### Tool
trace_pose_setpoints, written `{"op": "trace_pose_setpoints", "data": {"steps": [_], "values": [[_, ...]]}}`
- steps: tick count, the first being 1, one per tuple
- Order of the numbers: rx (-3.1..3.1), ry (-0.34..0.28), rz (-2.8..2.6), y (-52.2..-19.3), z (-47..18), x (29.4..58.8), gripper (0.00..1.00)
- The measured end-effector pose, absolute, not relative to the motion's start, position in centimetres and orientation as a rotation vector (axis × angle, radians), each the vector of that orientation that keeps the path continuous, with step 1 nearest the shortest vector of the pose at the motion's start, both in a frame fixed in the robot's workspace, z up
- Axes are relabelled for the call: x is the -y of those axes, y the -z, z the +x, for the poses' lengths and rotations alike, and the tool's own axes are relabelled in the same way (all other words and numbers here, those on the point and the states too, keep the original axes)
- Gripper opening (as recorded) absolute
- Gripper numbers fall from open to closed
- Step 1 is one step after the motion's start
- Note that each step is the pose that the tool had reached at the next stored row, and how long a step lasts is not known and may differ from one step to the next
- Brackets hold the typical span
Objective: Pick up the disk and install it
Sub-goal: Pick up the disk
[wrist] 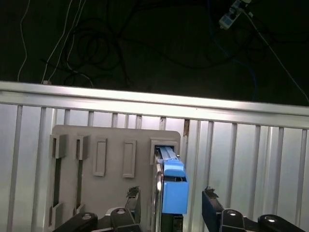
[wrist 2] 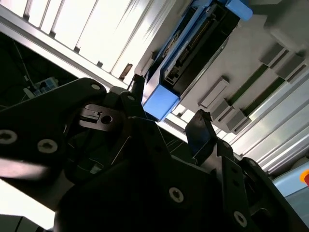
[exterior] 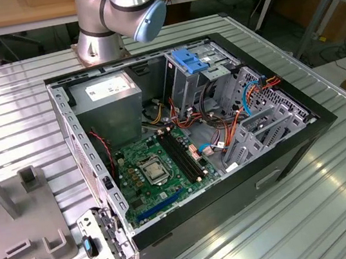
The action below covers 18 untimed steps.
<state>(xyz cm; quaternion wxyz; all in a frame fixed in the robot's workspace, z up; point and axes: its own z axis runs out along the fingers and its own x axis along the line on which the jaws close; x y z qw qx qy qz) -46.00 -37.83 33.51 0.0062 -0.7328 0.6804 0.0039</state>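
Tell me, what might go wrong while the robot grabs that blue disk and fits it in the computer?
1. The disk stands on edge in a snug slot of the grey holder, open jaws either side, apparently off-centre. Closing unevenly might tilt or jam it.
2. Loose cables crowd the case beside the drive cage in the exterior view; the disk could snag them.

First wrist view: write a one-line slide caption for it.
Open gripper flanks the disk, slotted in a grey holder on the ribbed table.
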Motion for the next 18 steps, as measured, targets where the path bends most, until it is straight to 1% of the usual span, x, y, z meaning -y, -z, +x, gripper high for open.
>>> {"op": "trace_pose_setpoints", "data": {"steps": [18], "values": [[-2.136, -0.011, -2.288, -30.8, -46.4, 37.3, 0.62]]}}
